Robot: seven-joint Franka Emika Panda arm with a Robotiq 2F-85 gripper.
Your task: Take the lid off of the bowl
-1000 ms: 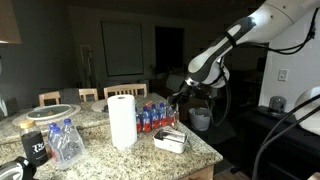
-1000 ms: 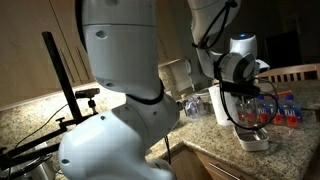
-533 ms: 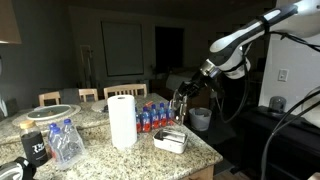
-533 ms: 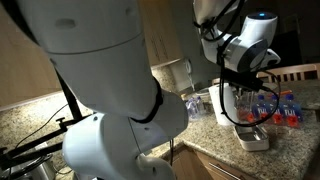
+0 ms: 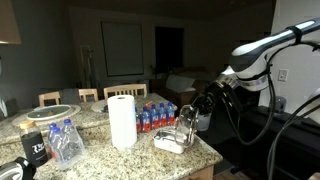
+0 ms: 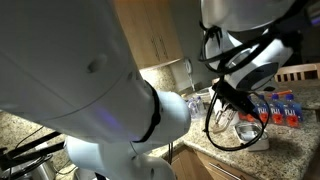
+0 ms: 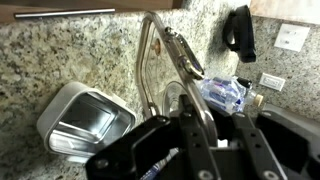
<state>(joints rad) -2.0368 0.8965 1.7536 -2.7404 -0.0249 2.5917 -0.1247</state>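
Lid lifted off the bowl, held in the jaws.

The clear lid (image 7: 92, 118) is off the small metal bowl (image 5: 169, 146), which stands near the edge of the speckled granite worktop (image 5: 125, 160), probably so that it can be reached from above. The white-and-black robot arm (image 5: 255, 52) slopes down towards it, with its jaws just beside and above the bowl, holding the lid. They are nearly closed. Behind stand a white paper towel roll (image 5: 122, 120) and a pack of small plastic bottles (image 5: 155, 116). Compared with a second ago, the arm is swung farther out and the jaws sit slightly higher. The lid has moved with the jaws; the bowl is unmoved.
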